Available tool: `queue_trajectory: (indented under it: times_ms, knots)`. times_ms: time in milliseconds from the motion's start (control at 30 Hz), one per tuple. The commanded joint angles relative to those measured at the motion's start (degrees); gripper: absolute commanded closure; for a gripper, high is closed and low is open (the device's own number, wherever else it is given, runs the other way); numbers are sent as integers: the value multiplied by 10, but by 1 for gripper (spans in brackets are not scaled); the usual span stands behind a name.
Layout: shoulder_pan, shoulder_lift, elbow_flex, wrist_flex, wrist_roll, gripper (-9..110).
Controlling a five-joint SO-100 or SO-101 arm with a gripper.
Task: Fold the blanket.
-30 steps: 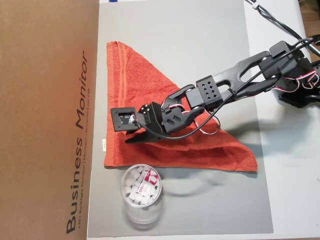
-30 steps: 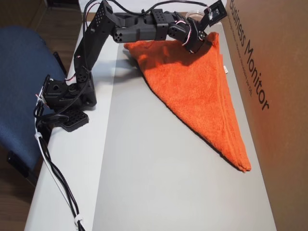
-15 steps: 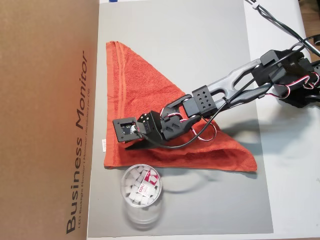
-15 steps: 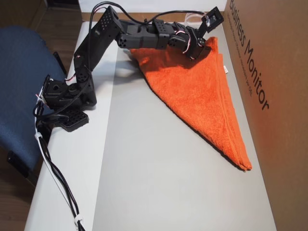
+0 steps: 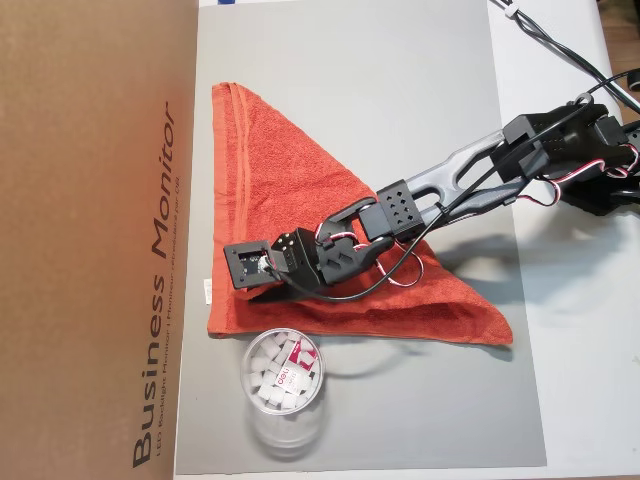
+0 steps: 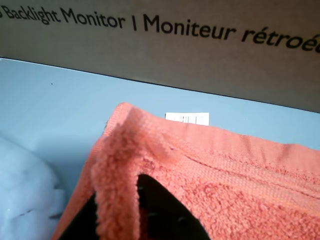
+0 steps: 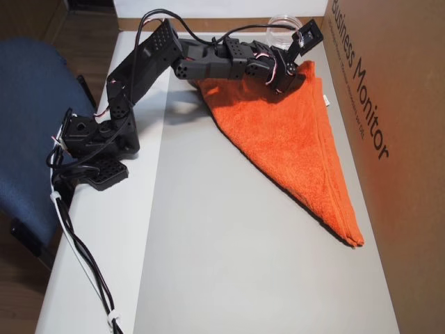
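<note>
Blanket (image 5: 300, 220) position, first overhead view: it lies folded into a triangle on the grey mat (image 5: 400, 90), one long edge running beside the cardboard box (image 5: 90, 240). The claw (image 5: 262, 293) sits low over the blanket corner nearest the jar (image 5: 282, 375). The jar stands just below the claw in this view, off the blanket and close to its lower edge. The box lies to the claw's left. The arm (image 5: 440, 180) reaches in from the right, across the blanket. Claw opening cannot be read from this view.

Wrist view: a fold of blanket (image 6: 210, 185) rises between the two black fingers (image 6: 160, 210), which press on it from both sides. The claw is narrow and grips that raised fold. The pinched cloth stands above the rest of the blanket surface. A white tag (image 6: 186, 118) lies flat on the mat just past the blanket's hemmed edge, ahead of the claw. The box (image 6: 160, 45) with printed lettering stands beyond the tag. The jar (image 6: 25, 195) shows as a pale blur at the lower left.

Second overhead view: the blanket (image 7: 292, 146) stretches from the claw (image 7: 290, 78) toward the near end of the mat, tapering to a point well away from the claw. The arm base (image 7: 90, 139) stands on the table (image 7: 97, 278) beside the mat.
</note>
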Motion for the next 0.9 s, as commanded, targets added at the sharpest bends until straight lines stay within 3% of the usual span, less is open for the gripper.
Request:
queue_trajectory:
  times_ms: [0,700,867]
  knots:
    - [3,5,-33,-13,-3,101]
    - [-11,1,-30,-13,13,84]
    - [-24,6,-33,-23,101,83]
